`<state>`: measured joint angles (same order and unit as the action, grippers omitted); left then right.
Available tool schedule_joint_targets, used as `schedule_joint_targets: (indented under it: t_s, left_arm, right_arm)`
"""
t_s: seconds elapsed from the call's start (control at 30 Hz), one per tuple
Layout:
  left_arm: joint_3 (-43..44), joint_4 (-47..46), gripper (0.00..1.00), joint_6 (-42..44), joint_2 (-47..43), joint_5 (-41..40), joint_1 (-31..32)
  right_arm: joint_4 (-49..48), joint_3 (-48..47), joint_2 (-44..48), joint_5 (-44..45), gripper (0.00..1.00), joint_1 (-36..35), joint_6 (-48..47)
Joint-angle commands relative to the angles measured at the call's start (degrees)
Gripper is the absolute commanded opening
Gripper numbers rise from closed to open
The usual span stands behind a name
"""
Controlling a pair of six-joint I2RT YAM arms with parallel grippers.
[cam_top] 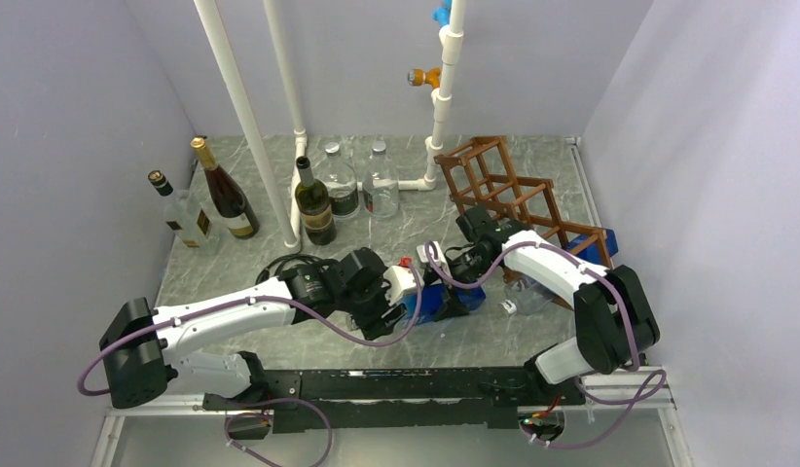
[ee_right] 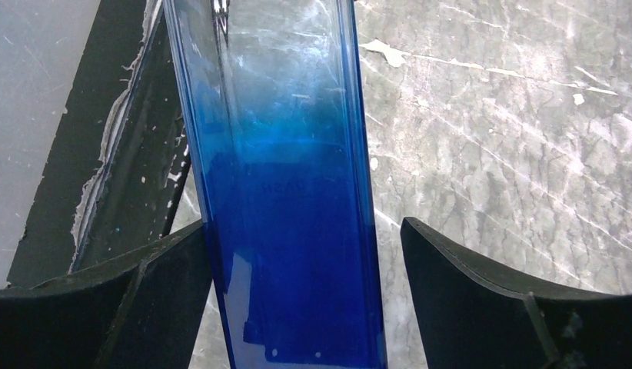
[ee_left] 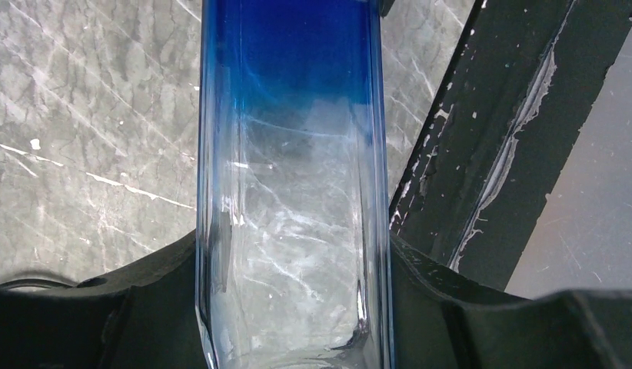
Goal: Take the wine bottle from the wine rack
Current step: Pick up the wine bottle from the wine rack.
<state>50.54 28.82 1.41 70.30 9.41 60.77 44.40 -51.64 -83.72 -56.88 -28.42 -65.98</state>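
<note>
A wine bottle (cam_top: 443,298), blue at one end and fading to clear glass, is held low over the marble table in front of the wine rack (cam_top: 503,190), a reddish-brown wooden lattice at the back right. My left gripper (cam_top: 408,292) is shut on its clear end (ee_left: 294,254), with both fingers pressed against the glass. My right gripper (cam_top: 464,275) is open around the blue end (ee_right: 297,254). Its left finger (ee_right: 167,284) lies against the bottle and its right finger (ee_right: 467,284) stands clear of it.
Several bottles stand at the back left (cam_top: 226,190) and back middle (cam_top: 338,180). White pipes (cam_top: 245,117) rise from the table. Another blue object (cam_top: 602,243) sits behind the rack's low right end. A black rail (cam_top: 396,384) runs along the near edge.
</note>
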Motion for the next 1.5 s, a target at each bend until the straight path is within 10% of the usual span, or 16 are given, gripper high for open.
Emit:
schedule_joint_targets:
  t_s: [0.0,0.47,0.73,1.07,1.47]
  left_arm:
    - [3.6,-13.31,0.0,-0.79,-4.12,2.81,-0.04]
    - [4.8,-13.84,0.0,-0.88,-3.33,2.65,-0.04]
    - [4.5,-13.79,0.0,-1.06,-3.48,1.64,-0.04]
    - [-0.16,-16.89,0.56,-4.54,-6.14,-2.84,-0.04]
    - [-1.9,-17.33,0.73,-4.93,-6.97,-4.68,-0.04]
  right_arm:
    - [-1.64,0.31,-0.55,-0.03,0.87,-0.87,-0.29]
    - [-2.05,0.55,-0.72,0.28,0.74,-2.16,-0.59]
    - [0.56,-0.93,-1.46,-1.85,0.15,-2.34,-2.68]
    - [2.88,-2.15,-1.73,-3.66,0.0,-2.25,-3.99]
    - [3.22,-2.58,-2.48,-3.85,0.0,-2.24,-3.56]
